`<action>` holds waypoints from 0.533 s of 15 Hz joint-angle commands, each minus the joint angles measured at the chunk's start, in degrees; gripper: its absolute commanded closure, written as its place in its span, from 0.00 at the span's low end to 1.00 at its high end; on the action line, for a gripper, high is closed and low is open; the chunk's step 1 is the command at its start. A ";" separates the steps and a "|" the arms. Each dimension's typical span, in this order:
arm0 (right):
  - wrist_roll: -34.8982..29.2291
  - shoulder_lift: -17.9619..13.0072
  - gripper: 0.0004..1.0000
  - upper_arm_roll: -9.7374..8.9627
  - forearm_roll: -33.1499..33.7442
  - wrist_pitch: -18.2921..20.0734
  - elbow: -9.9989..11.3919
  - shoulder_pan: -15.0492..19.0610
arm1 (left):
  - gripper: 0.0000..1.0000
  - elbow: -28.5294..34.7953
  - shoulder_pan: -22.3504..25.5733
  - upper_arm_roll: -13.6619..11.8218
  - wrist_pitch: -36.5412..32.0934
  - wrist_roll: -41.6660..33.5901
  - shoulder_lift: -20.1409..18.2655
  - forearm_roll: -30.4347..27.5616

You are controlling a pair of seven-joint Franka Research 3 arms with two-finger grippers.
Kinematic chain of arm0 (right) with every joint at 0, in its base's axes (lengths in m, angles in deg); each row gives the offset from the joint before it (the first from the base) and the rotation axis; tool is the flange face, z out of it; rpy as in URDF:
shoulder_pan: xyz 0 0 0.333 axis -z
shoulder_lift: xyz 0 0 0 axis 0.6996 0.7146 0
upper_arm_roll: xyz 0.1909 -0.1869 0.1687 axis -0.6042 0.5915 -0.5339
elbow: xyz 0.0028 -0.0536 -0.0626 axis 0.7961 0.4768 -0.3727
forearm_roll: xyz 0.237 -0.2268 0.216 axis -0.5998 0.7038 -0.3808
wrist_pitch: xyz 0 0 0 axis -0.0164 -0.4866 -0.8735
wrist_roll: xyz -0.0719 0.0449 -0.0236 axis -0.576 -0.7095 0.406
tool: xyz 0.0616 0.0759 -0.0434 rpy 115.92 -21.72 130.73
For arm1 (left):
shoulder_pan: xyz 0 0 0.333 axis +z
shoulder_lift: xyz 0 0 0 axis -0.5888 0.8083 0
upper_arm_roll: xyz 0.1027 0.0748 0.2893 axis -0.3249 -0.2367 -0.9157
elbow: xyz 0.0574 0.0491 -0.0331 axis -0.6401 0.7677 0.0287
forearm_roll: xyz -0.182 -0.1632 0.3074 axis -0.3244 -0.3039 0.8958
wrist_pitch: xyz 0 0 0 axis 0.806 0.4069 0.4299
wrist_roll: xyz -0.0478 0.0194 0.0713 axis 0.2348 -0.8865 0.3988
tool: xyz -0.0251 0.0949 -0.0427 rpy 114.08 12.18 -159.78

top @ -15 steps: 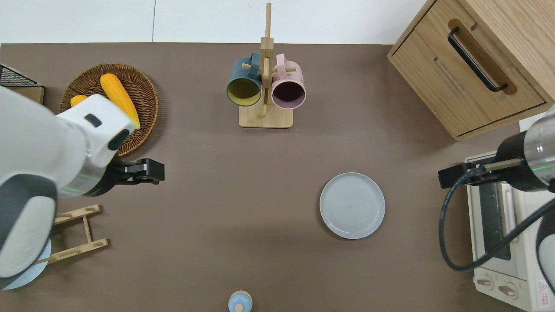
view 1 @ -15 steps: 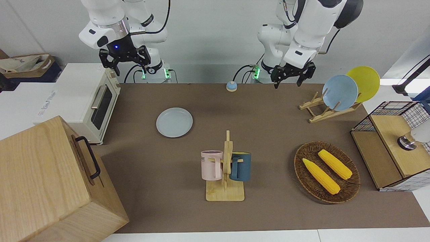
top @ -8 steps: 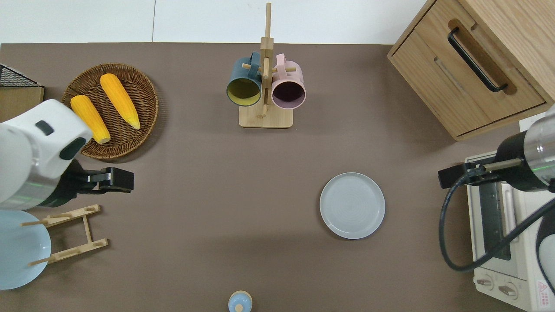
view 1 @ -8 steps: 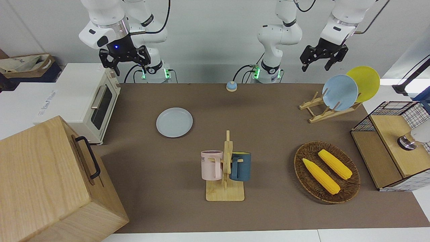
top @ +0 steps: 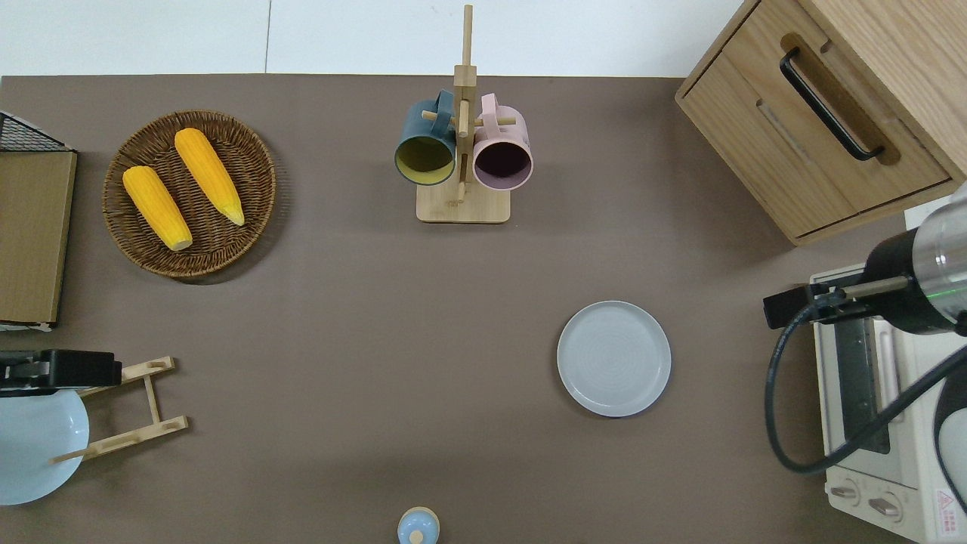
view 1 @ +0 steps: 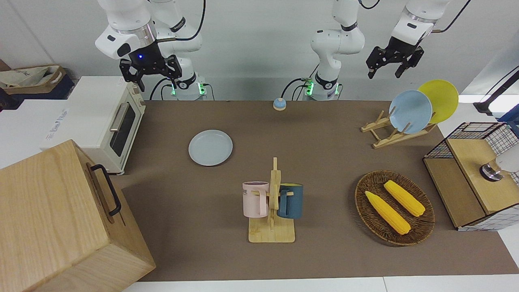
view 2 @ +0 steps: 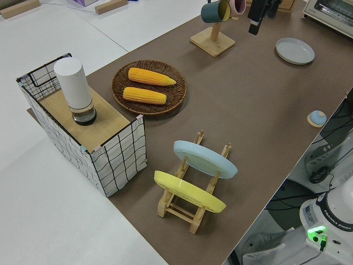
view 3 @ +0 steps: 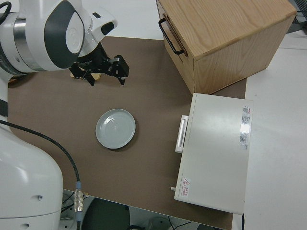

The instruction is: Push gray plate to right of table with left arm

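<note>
A long brown table (view 1: pixel 332 134) with white edges fills the room, the two white arms standing at one long edge against a pale wall. The left gripper (view 1: pixel 391 65) hangs high in the air at the left arm's end of the table, fingers spread and holding nothing; from above it sits over the wooden plate rack (top: pixel 125 408), right at that end edge. The rack carries a sky-blue plate (view 1: pixel 410 111) and a yellow plate (view 1: pixel 440 99), both leaning upright. Farther from the robots along the same end lie a wicker basket (view 1: pixel 421 231) with two corn cobs (view 1: pixel 387 213) in it, and a wire-sided box (view 1: pixel 466 178) at the corner with a white cylinder (view 2: pixel 74 88) standing on its wooden top.

The gray plate (view 1: pixel 210 147) lies flat on the table, well apart from the left gripper, in the half toward the right arm's end and just short of the white toaster oven (view 1: pixel 103 121) that stands at that end. A mug tree (view 1: pixel 272 211) with a pink mug (view 1: pixel 254 198) and a dark blue mug (view 1: pixel 291 200) stands mid-table near the edge farthest from the robots. A wooden cabinet (view 1: pixel 61 219) fills the corner there. A small blue bell (view 1: pixel 279 104) sits at the robots' edge. The right gripper (view 1: pixel 151 73) is parked, fingers apart.
</note>
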 commanded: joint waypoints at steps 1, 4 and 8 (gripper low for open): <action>-0.14 -0.17 0.02 -0.86 -0.59 0.83 -0.45 1.15 | 0.01 5.93 -0.20 0.02 3.75 -0.65 -2.31 -0.22; -0.05 -0.17 0.02 -0.86 -0.59 0.91 -0.45 1.15 | 0.01 11.02 -0.29 0.20 8.05 -0.65 -4.68 -0.04; -0.05 -0.17 0.02 -0.77 -0.59 0.83 -0.45 1.15 | 0.01 16.75 -0.29 0.46 11.85 -0.65 -8.03 0.05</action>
